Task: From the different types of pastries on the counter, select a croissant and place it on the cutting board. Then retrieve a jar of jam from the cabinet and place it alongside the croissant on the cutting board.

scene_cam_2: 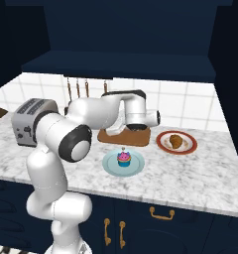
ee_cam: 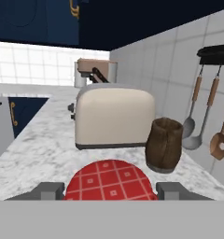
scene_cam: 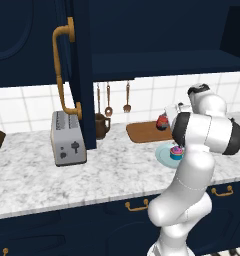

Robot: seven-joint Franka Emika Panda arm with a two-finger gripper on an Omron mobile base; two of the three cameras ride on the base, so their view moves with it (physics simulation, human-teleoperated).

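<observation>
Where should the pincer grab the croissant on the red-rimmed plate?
Across its short width at the middle, coming straight down from above. The croissant lies flat and low on the red-rimmed plate, so a side approach would probably hit the rim.

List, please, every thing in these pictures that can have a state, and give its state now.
Cabinet door: open.
Jam jar: gripped between the fingers, above the cutting board.
Gripper: shut on the jam jar.
Croissant: lying on the red-rimmed plate, not on the cutting board.
Cupcake: upright on the blue plate.
Drawers: closed.
</observation>
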